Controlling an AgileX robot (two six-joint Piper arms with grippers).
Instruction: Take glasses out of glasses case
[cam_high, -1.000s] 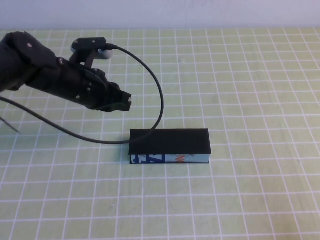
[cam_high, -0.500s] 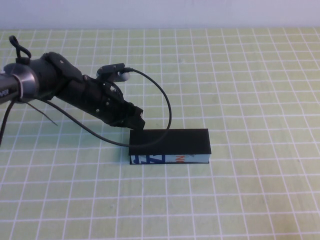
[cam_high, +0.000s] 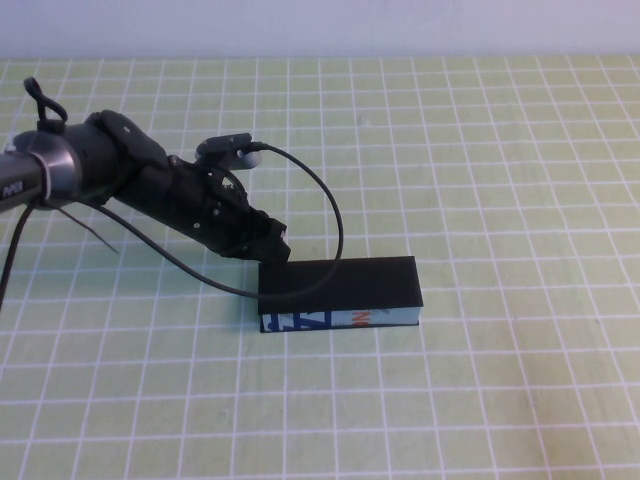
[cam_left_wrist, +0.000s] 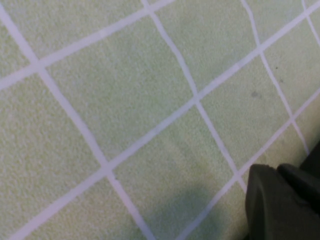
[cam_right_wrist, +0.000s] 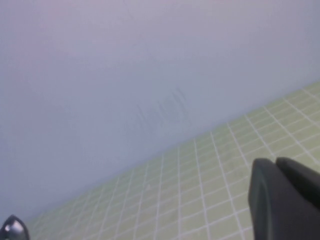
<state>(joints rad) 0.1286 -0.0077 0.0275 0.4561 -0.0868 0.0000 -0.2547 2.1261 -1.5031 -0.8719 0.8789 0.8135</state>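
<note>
1. The case (cam_high: 338, 291) lies shut on the table (cam_high: 500, 180), a little toward the near edge and near the middle between the left and right edges; its printed pale side faces the near edge.
2. The left end effector (cam_high: 272, 243) is held low just beside the case's far-left corner. Whether its fingers are apart or together cannot be told; contact with the case cannot be confirmed either.
3. Step in hand, as judged: the lid is to be lifted. The tip should be brought to the lid's free edge, not the hinge; which long side is hinged cannot be read.
4. The case looks light and may slide, so the lift should be slow, with the box braced if possible.
5. The cable (cam_high: 325, 215) droops across the lid and could snag.
6. The glasses are not seen; presumably they are inside.
7. The right end effector (cam_right_wrist: 285, 200) is absent from the high view; in its wrist view only a dark finger, wall and grid are shown, and its state cannot be told.
8. In the left wrist view, only grid, dark fingertips and part of the black case are shown.
</note>
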